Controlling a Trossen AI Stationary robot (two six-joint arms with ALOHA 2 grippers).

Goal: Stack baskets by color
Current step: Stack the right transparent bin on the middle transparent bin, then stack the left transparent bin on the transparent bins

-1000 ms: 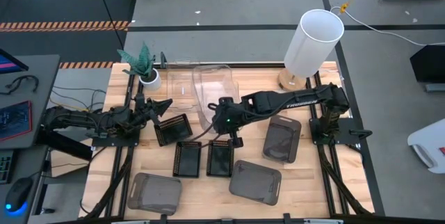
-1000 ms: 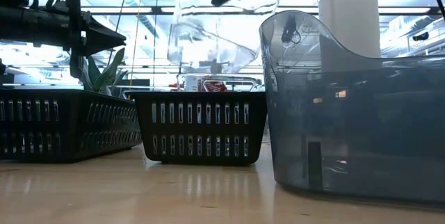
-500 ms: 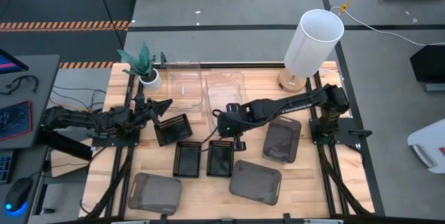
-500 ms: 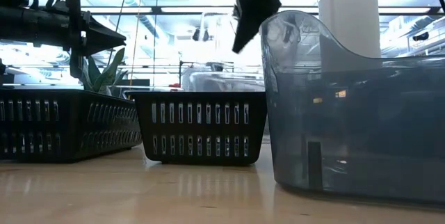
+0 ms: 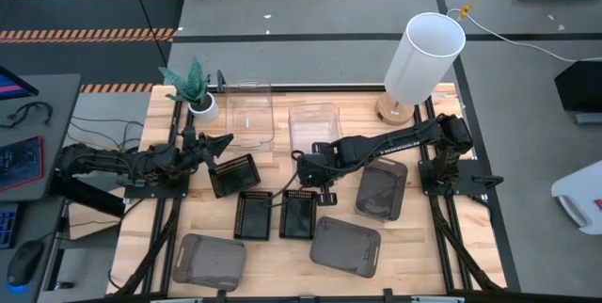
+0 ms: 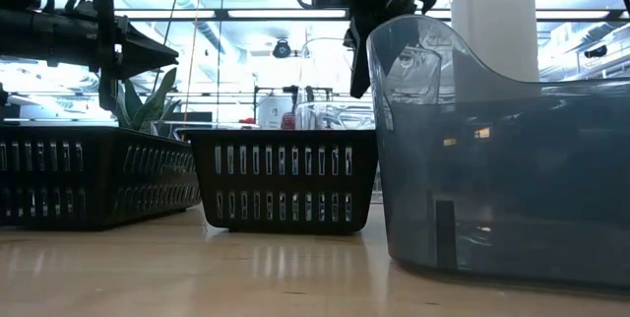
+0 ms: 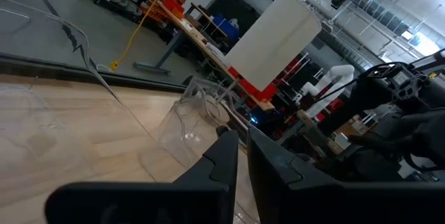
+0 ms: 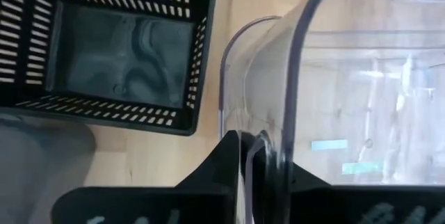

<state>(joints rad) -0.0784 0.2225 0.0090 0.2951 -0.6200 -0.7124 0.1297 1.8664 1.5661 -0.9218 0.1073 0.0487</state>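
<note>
My right gripper (image 5: 315,156) is shut on a clear basket (image 5: 314,126) standing level at the table's middle, to the right of another clear basket (image 5: 248,115). Three small black slatted baskets (image 5: 233,173) (image 5: 252,215) (image 5: 298,214) lie nearer. Three dark grey baskets (image 5: 208,261) (image 5: 345,245) (image 5: 382,188) sit along the near and right side. My left gripper (image 5: 226,140) waits shut and level at the left, holding nothing. My right gripper holds the clear basket by the rim of its near short wall (image 8: 229,116), one finger inside (image 8: 263,156) and one outside. The fingers come steeply from above. The basket sits upright and level; in the low view a black basket hides its base.
A tall white cylinder (image 5: 423,58) stands at the far right corner and a small white plant pot (image 5: 200,105) at the far left. Bare wood shows between the clear baskets and at the near edge between the grey baskets.
My right gripper has come down with the clear basket and shifted slightly toward the table's right. The basket, tilted and held high a second ago, has swung level and sunk low beside the other clear basket.
</note>
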